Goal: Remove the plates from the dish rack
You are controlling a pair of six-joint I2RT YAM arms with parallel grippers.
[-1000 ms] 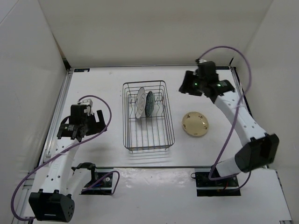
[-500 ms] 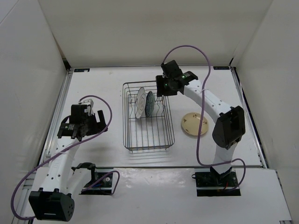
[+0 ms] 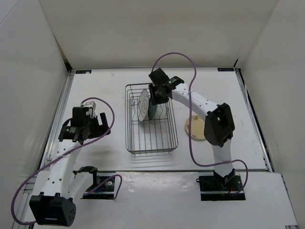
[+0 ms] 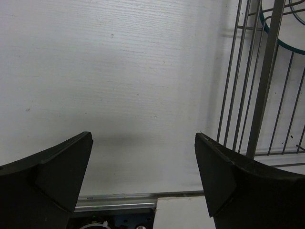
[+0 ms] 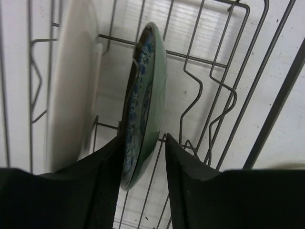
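Note:
The dish rack (image 3: 151, 151) stands mid-table with two plates upright in its prongs: the white plate (image 3: 142, 106) and the teal-blue plate (image 3: 153, 109). The cream-tan plate (image 3: 192, 128) lies flat on the table right of the rack, partly hidden by my right arm. My right gripper (image 3: 156, 95) reaches into the rack. In the right wrist view it (image 5: 143, 138) is open and straddles the teal-blue plate's rim (image 5: 145, 95); the left finger touches it and a gap shows at the right finger. The white plate (image 5: 71, 86) stands just beyond. My left gripper (image 3: 102, 125) is open and empty left of the rack (image 4: 259, 95).
White walls enclose the table on three sides. The rack's wire dividers (image 5: 224, 90) stand close to the right of my right gripper. A metal rail (image 3: 59, 119) runs along the table's left edge beside my left arm.
My right arm has swung left from the back right corner to the rack and brought its gripper down around the teal-blue plate. The left arm has not moved.

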